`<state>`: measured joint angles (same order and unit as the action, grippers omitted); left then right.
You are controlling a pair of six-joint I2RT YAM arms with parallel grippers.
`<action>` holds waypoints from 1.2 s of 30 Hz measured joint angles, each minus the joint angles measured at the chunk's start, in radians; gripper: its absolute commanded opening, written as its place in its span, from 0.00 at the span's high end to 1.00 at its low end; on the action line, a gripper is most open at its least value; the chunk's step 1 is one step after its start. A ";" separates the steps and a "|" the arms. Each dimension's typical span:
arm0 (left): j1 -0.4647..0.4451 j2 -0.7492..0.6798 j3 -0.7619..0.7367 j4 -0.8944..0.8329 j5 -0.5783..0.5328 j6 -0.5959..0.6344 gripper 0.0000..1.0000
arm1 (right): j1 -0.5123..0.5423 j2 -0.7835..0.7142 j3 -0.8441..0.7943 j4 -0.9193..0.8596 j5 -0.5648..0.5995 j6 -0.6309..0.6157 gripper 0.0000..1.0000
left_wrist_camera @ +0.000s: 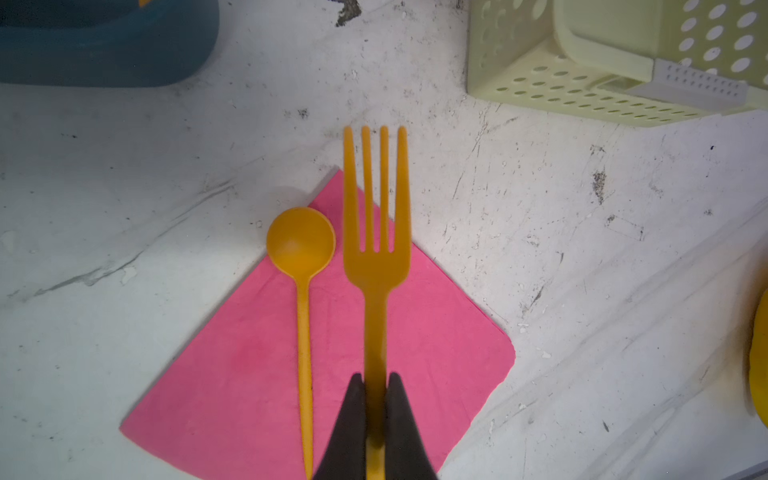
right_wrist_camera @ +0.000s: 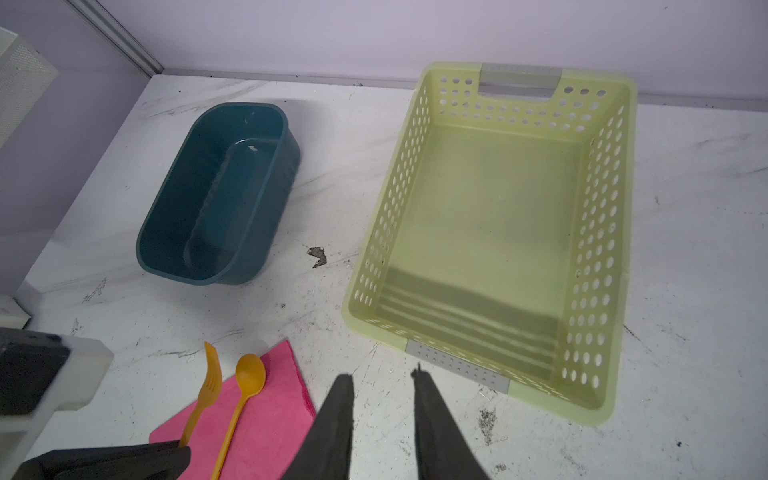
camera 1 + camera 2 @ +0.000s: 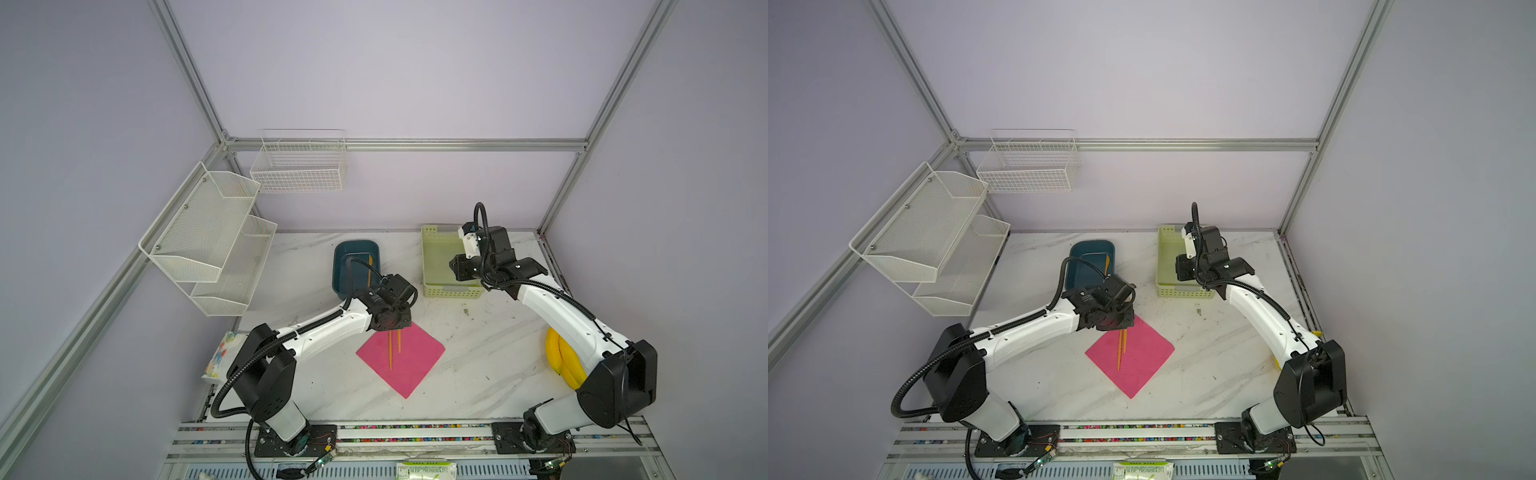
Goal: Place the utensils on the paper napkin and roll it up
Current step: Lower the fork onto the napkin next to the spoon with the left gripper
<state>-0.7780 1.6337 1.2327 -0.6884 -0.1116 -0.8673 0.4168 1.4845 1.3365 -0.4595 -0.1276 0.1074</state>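
Observation:
The pink paper napkin (image 3: 415, 368) (image 3: 1144, 368) (image 1: 249, 374) lies flat as a diamond at mid-table. An orange spoon (image 1: 301, 241) (image 2: 249, 376) rests on it, its bowl past the napkin's edge. My left gripper (image 1: 376, 376) is shut on the handle of the orange fork (image 1: 376, 266) (image 2: 210, 382), held just beside the spoon and parallel to it, with the tines reaching beyond the napkin's far corner. My right gripper (image 2: 384, 376) hangs open and empty above bare table by the green basket. A slim orange piece (image 3: 370, 268) leans inside the blue tub; I cannot tell its shape.
A blue tub (image 3: 343, 266) (image 2: 286, 166) stands behind the napkin, with a perforated green basket (image 3: 436, 291) (image 2: 415, 166) to its right. Yellow bananas (image 3: 559, 357) lie under the right arm. White mesh racks (image 3: 208, 232) hang at the left, and a floral packet (image 3: 220, 357) sits at the table's left edge.

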 measured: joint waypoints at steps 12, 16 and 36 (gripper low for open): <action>-0.010 0.079 -0.029 0.080 0.048 -0.016 0.93 | 0.000 -0.014 -0.013 0.008 0.000 0.000 0.71; -0.010 0.110 -0.029 0.096 0.062 -0.015 0.93 | 0.000 -0.014 -0.013 0.008 0.000 0.000 0.71; -0.010 0.190 -0.029 0.076 0.078 -0.003 0.93 | 0.000 -0.014 -0.028 0.015 0.008 0.000 0.71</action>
<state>-0.7879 1.8240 1.2041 -0.6128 -0.0334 -0.8703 0.4168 1.4704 1.3087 -0.4446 -0.1200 0.1070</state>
